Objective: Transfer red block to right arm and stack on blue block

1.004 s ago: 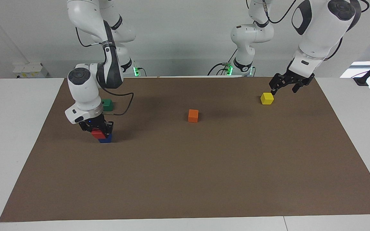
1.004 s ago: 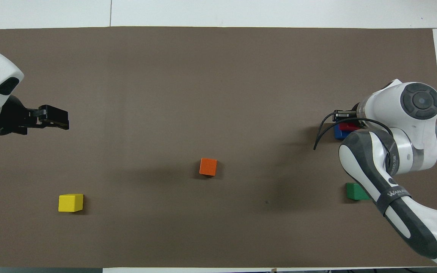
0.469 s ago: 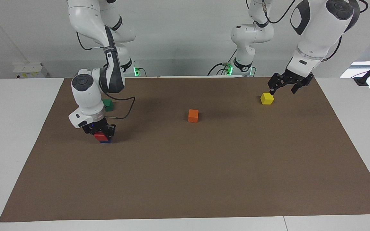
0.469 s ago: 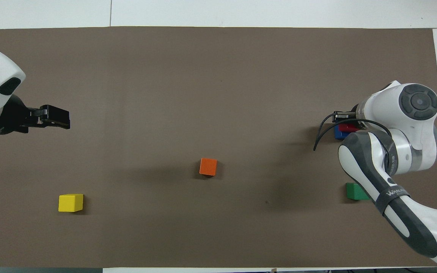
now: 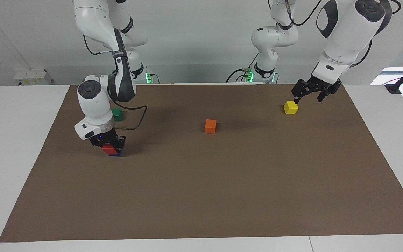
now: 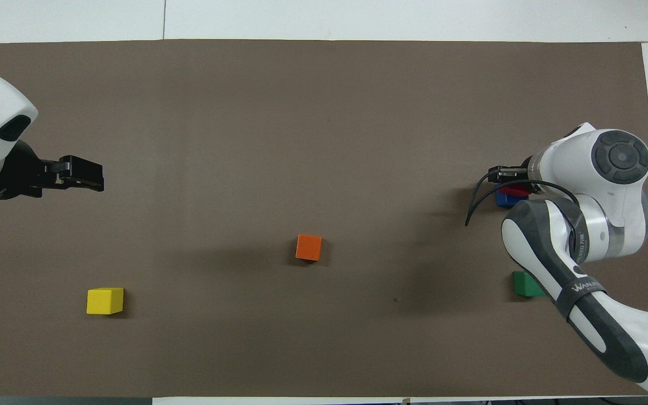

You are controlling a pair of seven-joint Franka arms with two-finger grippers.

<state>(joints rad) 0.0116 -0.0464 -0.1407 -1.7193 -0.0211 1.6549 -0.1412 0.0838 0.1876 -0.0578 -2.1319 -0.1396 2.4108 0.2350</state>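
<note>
Brown matting covers the white tabletop [image 5: 19,147], and five cubes sit on it, one of each colour. At the right arm's end, the right pincer [image 5: 109,144] releases the red block [image 5: 109,149], which rests on the blue block [image 5: 115,154]. One green cube [image 5: 118,114] lies nearer the robots than that stack. One orange cube [image 5: 210,126] sits mid-mat. Waiting, the left pincer [image 5: 308,97] hangs spread over the mat beside the one yellow cube [image 5: 290,107].

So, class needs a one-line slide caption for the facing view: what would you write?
Right gripper sets the red block on the blue block; left gripper waits over the yellow block's end of the table.
</note>
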